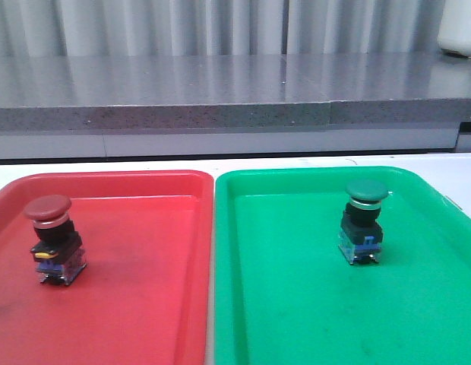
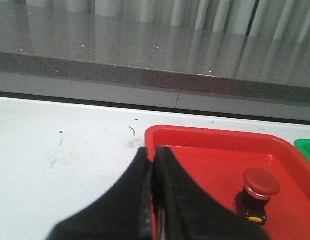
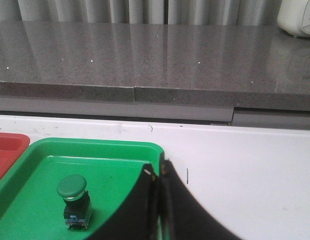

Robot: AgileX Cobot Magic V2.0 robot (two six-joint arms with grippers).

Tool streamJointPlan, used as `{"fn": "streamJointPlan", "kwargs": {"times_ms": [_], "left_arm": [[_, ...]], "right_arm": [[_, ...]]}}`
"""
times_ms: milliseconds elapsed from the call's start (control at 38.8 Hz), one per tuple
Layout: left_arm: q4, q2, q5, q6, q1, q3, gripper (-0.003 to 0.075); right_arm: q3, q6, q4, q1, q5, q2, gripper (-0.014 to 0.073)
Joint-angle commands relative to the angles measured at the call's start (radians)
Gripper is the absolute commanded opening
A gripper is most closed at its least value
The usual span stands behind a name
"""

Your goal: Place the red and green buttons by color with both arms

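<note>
The red button (image 1: 52, 237) stands upright in the red tray (image 1: 144, 289), near its left side; it also shows in the left wrist view (image 2: 259, 192). The green button (image 1: 364, 220) stands upright in the green tray (image 1: 296, 304); it also shows in the right wrist view (image 3: 74, 201). My left gripper (image 2: 154, 152) is shut and empty, above the red tray's (image 2: 215, 155) outer edge. My right gripper (image 3: 158, 170) is shut and empty, above the green tray's (image 3: 40, 170) outer edge. Neither arm shows in the front view.
The two trays sit side by side on a white table (image 1: 463, 171). A grey stone ledge (image 1: 220, 91) runs along the back. A white object (image 1: 459, 26) stands on the ledge at the far right.
</note>
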Motion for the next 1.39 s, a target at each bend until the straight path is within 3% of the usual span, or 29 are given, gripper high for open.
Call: {"fn": "streamJointPlan", "kwargs": {"times_ms": [0, 721, 824, 1030, 1365], "left_arm": [[-0.011, -0.017, -0.084, -0.009, 0.001, 0.023, -0.0020], [-0.011, -0.017, -0.084, -0.009, 0.001, 0.023, -0.0020], [-0.011, -0.017, -0.084, -0.009, 0.001, 0.023, -0.0020], [-0.011, -0.017, -0.084, -0.009, 0.001, 0.023, -0.0020], [-0.011, -0.017, -0.084, -0.009, 0.001, 0.023, -0.0020]], "right_arm": [[-0.028, -0.011, -0.016, -0.007, -0.081, 0.008, -0.0067], [-0.028, -0.013, -0.031, -0.007, -0.082, 0.008, -0.0067], [0.012, -0.039, -0.039, -0.007, -0.121, 0.000, -0.0067], [0.178, -0.206, 0.081, -0.011, -0.200, -0.078, -0.0067], [0.339, -0.206, 0.133, -0.147, -0.206, -0.220, -0.0067]]}}
